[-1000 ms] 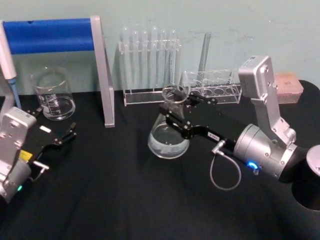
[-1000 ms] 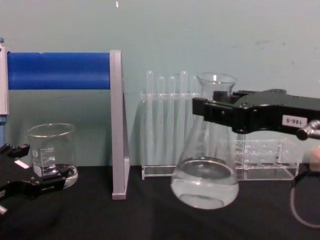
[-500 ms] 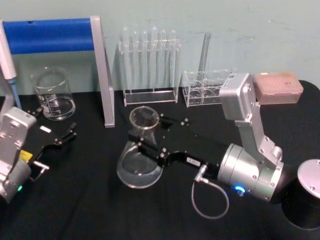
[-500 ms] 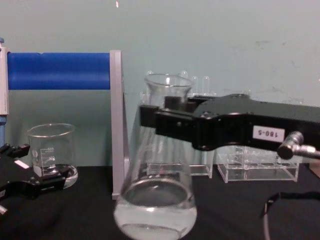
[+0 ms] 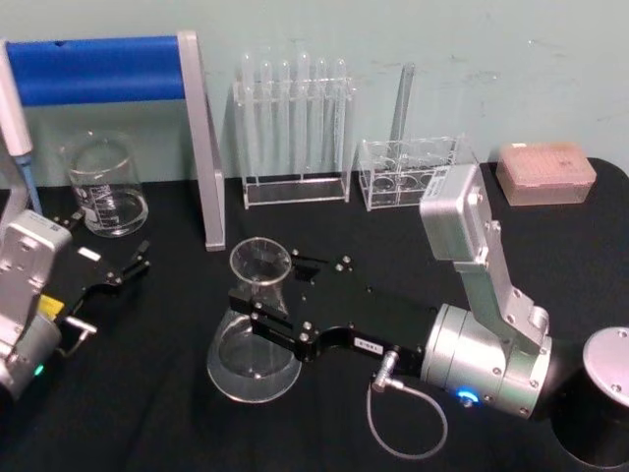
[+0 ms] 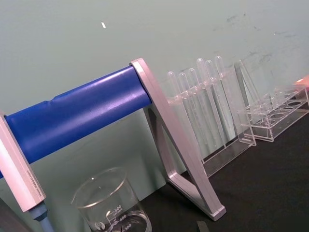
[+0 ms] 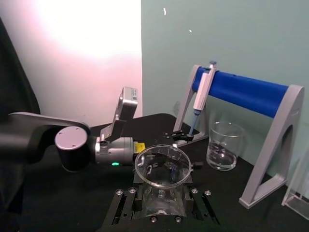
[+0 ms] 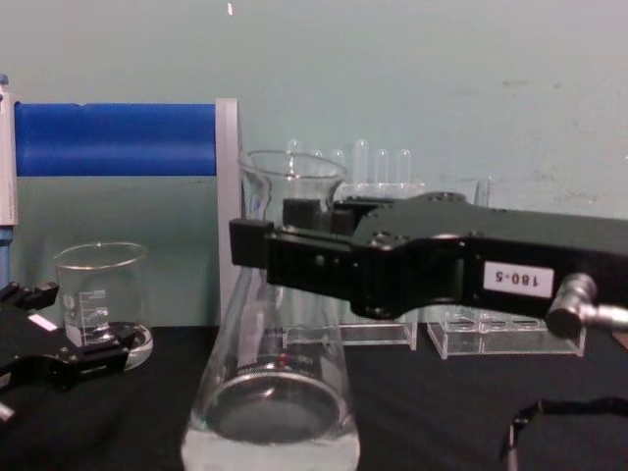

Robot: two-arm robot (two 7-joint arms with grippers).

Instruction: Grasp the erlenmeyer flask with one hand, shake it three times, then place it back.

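Head view: flask (image 5: pixel 251 366) has swung toward us.
We judge it mid-shake: right gripper (image 5: pixel 267 313) fingers clamp its neck; left gripper (image 5: pixel 110 241) parked, fingers apart.

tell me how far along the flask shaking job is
Done: the grasp. The right gripper is shut on the neck of the erlenmeyer flask. In hand: the shaking. The flask has swung from near the test tube racks toward the robot within the last second; the shake count cannot be told. Left: finish shaking, set the flask back, release. The left gripper sits parked by the beaker.
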